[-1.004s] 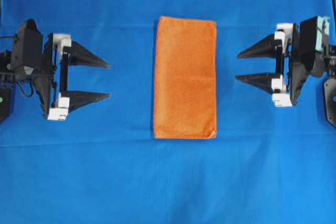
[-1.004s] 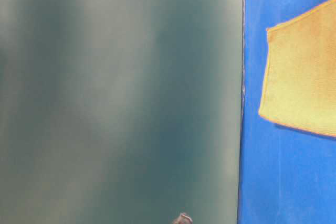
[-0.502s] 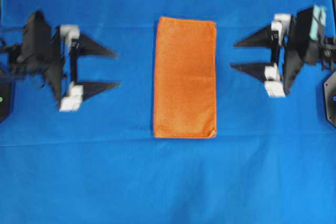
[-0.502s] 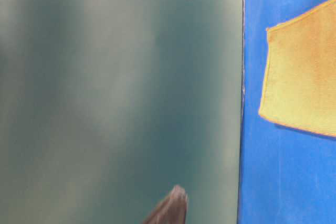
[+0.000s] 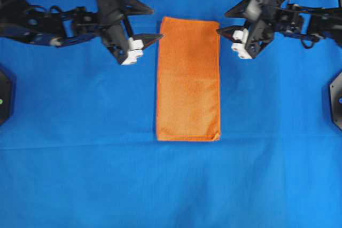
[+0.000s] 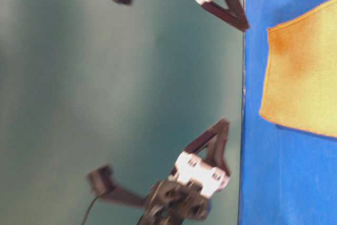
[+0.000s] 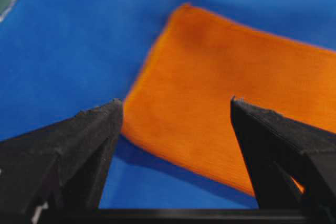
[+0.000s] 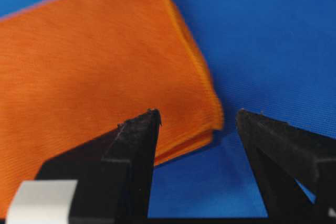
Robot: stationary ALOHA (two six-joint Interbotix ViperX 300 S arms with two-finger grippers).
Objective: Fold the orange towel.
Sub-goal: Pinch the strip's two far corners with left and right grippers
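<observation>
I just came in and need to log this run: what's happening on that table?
Two black robot arms are working on a bright orange terry-cloth towel that lies flat as a long rectangle, apparently folded once already, on a large blue cloth. The left gripper and the right gripper are both open and empty, each beside one far corner of the towel, one on each side. Neither holds the fabric yet; they look set to grab those corners for a fold.

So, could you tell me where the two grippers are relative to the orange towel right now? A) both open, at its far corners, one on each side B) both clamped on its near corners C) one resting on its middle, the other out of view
A: in the overhead view the left gripper and right gripper stand open beside the far corners of the orange towel, neither closed on it.
</observation>
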